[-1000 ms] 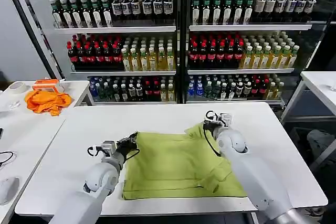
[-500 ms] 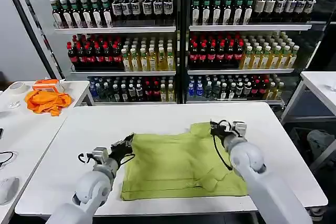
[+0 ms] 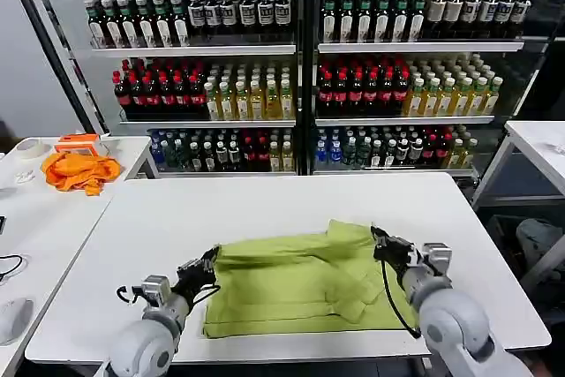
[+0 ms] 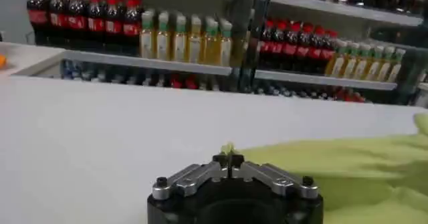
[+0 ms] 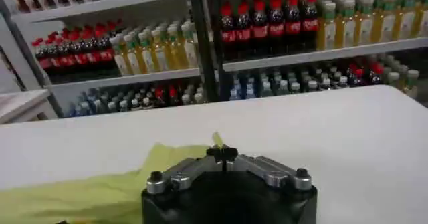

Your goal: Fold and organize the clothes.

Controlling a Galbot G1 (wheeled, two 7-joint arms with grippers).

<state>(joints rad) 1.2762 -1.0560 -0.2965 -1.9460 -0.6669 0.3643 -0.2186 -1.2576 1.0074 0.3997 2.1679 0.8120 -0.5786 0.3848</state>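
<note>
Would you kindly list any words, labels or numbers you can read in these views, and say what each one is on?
None can be read.
Bottle labels on the shelves: too small and blurred to read.
Lime-green T-shirt, held by the left gripper and right gripper: no print visible.

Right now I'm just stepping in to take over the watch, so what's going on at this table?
The robot is folding a lime-green T-shirt on the white table. The left end effector is shut on the shirt's far left edge, and the right end effector is shut on the far right edge. Both are pulling that far edge toward the robot over the rest, and the fold is partway done.
</note>
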